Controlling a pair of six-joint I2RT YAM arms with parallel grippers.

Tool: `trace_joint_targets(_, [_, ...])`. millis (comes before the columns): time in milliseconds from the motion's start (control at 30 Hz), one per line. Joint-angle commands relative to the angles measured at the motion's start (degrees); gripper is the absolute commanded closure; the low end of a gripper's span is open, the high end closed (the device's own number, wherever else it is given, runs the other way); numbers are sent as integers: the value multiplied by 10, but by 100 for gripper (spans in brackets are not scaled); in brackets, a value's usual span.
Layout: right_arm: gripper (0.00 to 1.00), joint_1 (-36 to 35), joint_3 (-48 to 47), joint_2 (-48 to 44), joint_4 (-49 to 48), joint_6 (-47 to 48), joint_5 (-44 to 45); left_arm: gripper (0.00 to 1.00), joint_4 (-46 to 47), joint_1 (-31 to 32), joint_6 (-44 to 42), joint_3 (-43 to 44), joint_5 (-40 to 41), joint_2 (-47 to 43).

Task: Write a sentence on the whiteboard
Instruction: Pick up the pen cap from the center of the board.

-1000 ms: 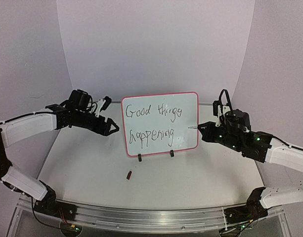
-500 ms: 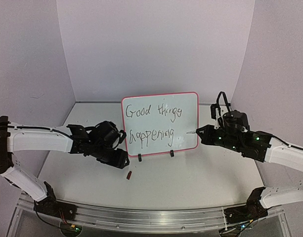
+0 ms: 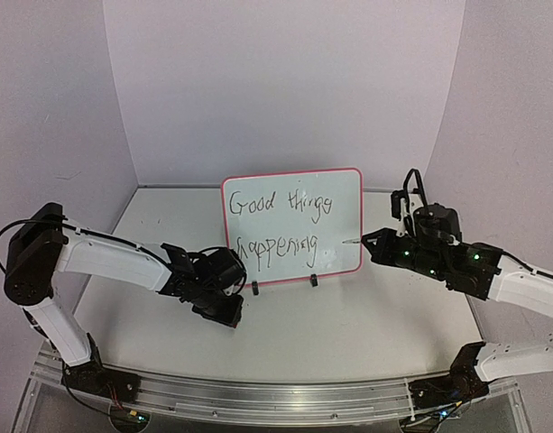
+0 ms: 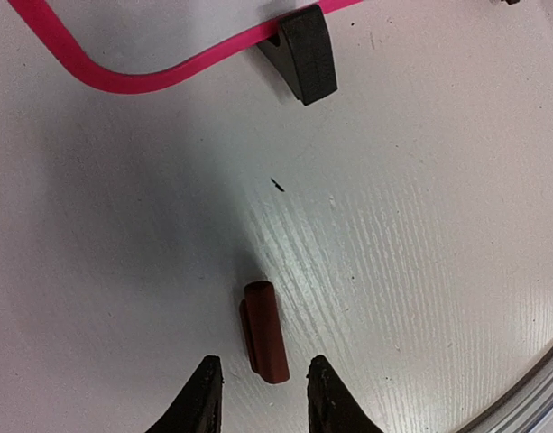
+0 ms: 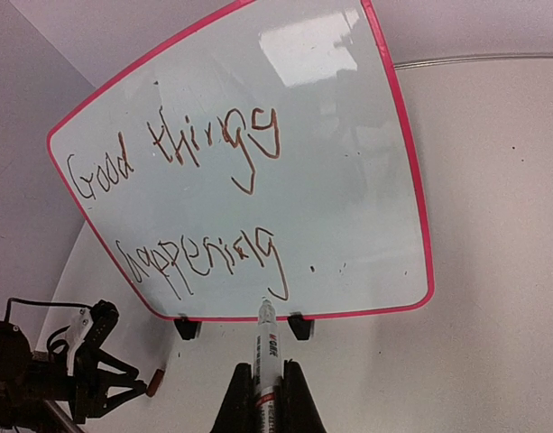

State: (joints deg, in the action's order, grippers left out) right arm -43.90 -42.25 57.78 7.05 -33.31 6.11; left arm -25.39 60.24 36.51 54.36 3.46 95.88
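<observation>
The whiteboard [image 3: 344,194] stands upright on two black clip feet at mid-table, its pink-red frame [image 4: 123,79] around it. The sentence [image 3: 281,225] reads "Good things happening" in two lines of dark marker. My right gripper [image 3: 371,244] is shut on a white marker [image 5: 265,347], whose tip hovers just off the board's lower edge, below the final "g". My left gripper [image 4: 262,372] is low over the table in front of the board's left foot [image 4: 303,54]. Its open jaws are just short of a small red marker cap [image 4: 263,332].
White walls close in the table at the back and both sides. A metal rail [image 3: 276,397] runs along the near edge, where both arm bases are mounted.
My left arm has swung from beside the board's left edge down to the red cap on the table, and its jaws are still open, not yet round it. The right arm has hardly moved.
</observation>
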Motion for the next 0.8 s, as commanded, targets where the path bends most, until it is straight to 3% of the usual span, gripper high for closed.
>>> trace_joint_targets(0, [100, 3, 4, -3, -5, -10, 3, 71, 32, 4, -2, 25, -10, 14])
trace_joint_targets(767, [100, 3, 18, -19, -5, -20, 4, 80, -16, 21, -14, 37, 32, 38])
